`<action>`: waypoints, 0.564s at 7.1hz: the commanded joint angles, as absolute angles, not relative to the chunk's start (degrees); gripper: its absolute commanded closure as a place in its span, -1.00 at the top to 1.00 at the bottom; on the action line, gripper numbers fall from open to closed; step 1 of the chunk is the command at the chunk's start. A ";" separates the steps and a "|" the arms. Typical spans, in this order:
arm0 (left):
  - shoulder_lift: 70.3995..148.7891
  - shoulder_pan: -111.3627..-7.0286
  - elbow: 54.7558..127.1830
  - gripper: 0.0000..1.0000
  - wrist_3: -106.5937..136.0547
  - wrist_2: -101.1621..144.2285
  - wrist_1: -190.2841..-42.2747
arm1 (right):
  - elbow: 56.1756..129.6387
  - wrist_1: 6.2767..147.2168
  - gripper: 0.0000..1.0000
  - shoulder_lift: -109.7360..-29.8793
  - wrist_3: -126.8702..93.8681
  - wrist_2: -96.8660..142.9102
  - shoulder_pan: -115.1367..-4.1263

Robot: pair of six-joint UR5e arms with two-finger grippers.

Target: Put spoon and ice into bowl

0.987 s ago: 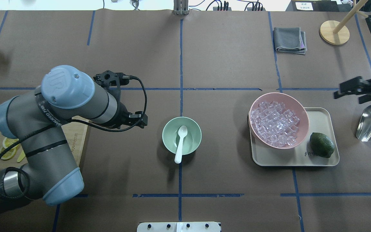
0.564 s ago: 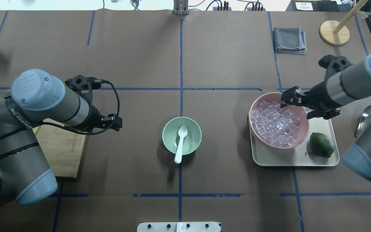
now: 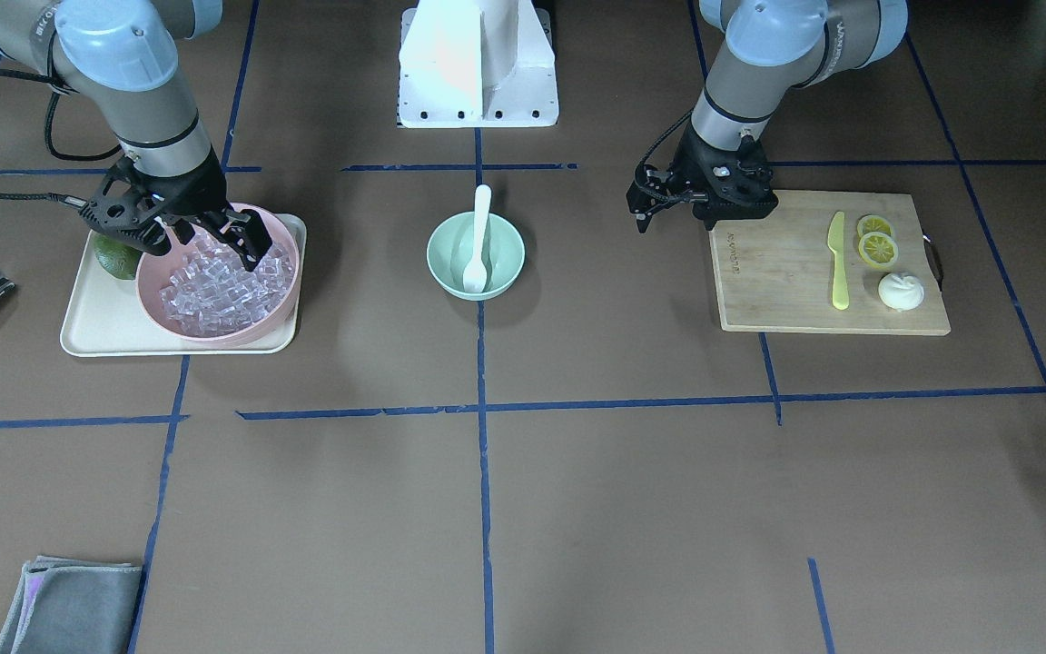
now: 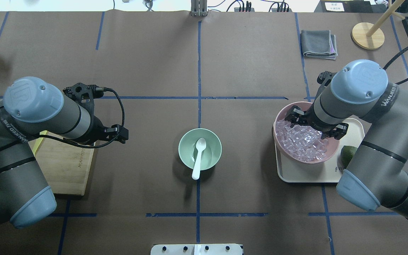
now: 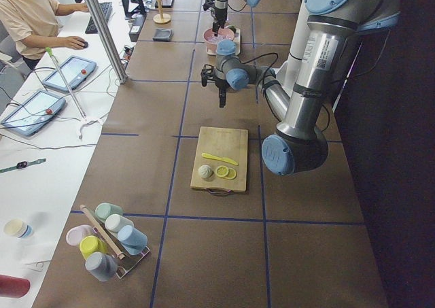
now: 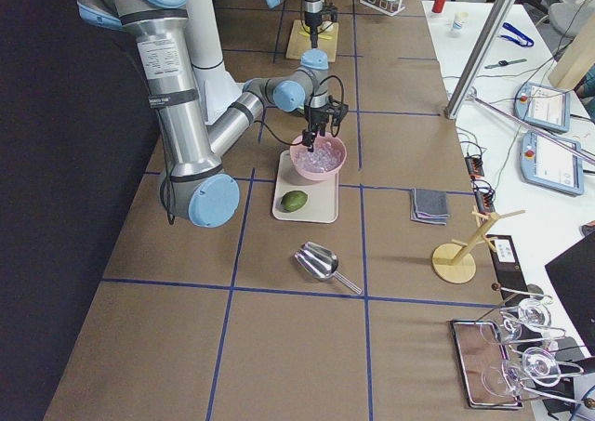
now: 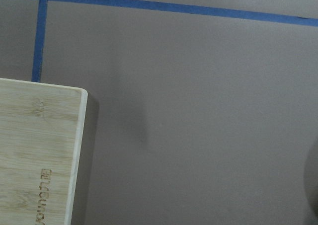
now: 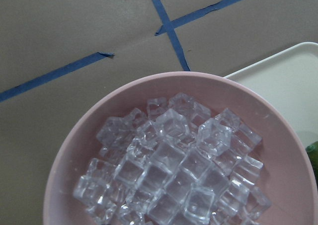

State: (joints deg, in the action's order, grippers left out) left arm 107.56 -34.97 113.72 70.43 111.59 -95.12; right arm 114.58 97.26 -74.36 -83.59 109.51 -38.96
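The white spoon lies in the mint-green bowl at the table's middle, head inside and handle over the near rim; both also show in the front-facing view, spoon and bowl. The ice is a heap of clear cubes in the pink bowl, and fills the right wrist view. My right gripper is open, just above the ice, holding nothing. My left gripper looks open and empty, left of the mint-green bowl beside the cutting board.
The pink bowl stands on a cream tray with an avocado. A bamboo cutting board carries a yellow knife and lemon slices. A metal scoop, grey cloth and wooden stand lie to the right.
My right arm has swung in from the table's right edge to over the pink bowl. My left arm has drawn back leftward, away from the mint-green bowl. The spoon has not moved.
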 commanded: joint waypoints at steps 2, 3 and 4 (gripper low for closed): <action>107.75 -34.89 113.82 0.98 70.66 111.62 -95.10 | 112.85 97.47 0.86 -76.10 -83.85 109.42 -38.76; 107.67 -34.89 113.91 0.98 70.66 111.53 -95.18 | 112.85 97.47 0.84 -75.85 -84.02 109.42 -38.67; 107.67 -34.98 114.43 0.98 70.66 111.62 -95.10 | 112.68 97.47 0.83 -75.76 -83.85 109.42 -38.50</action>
